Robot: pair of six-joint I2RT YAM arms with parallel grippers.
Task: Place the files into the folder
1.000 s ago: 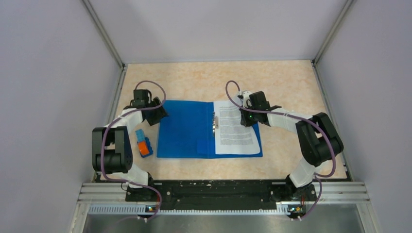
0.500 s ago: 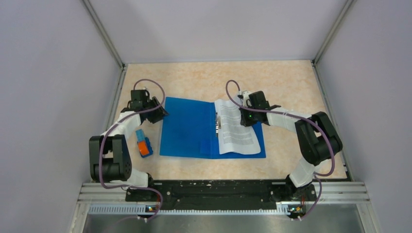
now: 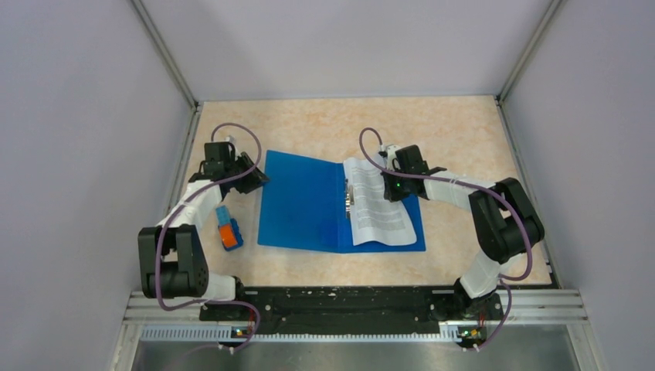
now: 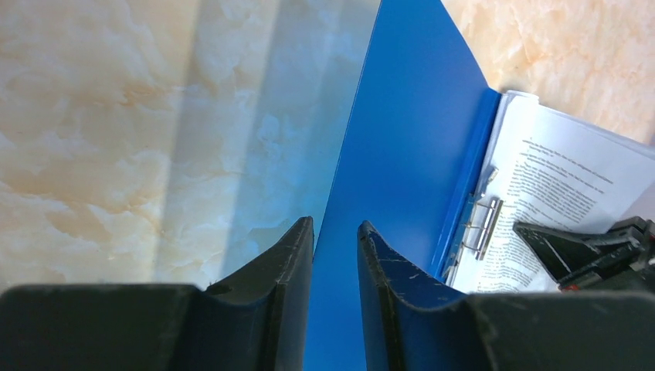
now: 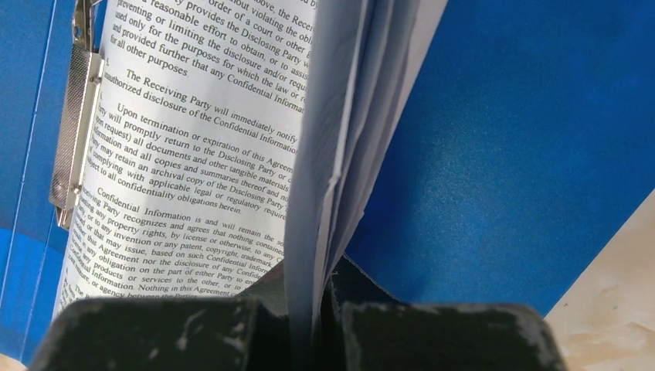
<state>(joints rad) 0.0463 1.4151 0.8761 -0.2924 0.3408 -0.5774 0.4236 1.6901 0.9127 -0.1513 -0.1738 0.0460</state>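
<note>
- Two grippers are busy: our left gripper (image 4: 334,226) is still part open around the left edge of the folder (image 3: 301,205)'s open cover, and our right gripper (image 5: 313,287) is clamped on the right edge of the files (image 3: 378,210).
- The files sit over the folder's right half, beside its spine clip (image 5: 73,131), with the held edge lifted and curling.
- We think the fanned sheets may slip free or crease against the clip, and pulling the cover could drag the folder across the table (image 3: 309,131).

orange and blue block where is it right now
In the top external view the small orange-and-blue block lies on the left side of the tabletop, just left of the open bright-blue plastic folder and right of the left arm.
</note>
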